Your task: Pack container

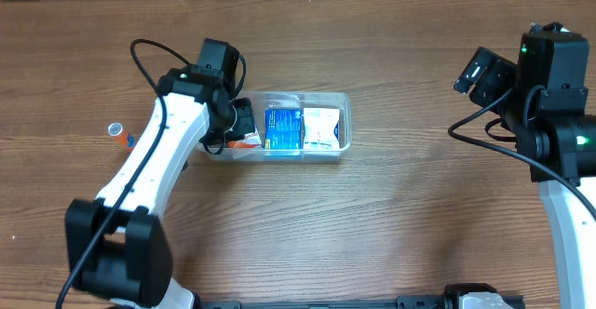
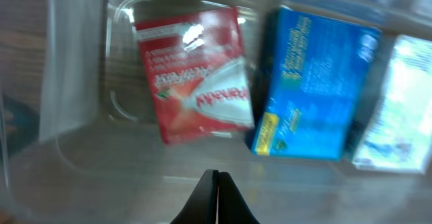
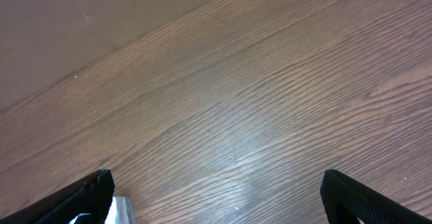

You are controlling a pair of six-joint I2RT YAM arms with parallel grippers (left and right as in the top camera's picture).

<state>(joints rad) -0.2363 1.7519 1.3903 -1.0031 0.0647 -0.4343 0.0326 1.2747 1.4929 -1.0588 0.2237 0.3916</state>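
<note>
The clear plastic container sits on the table at centre. Inside it lie a red box, a blue box and a white packet. My left gripper is over the container's left end. In the left wrist view its fingers are shut and empty, above the container's near wall, with the red box, the blue box and the white packet below. My right gripper is far right, open and empty, its fingers over bare table.
A small capped vial with something orange and blue beside it lies on the table left of my left arm. The table's far edge meets a brown wall at the back.
</note>
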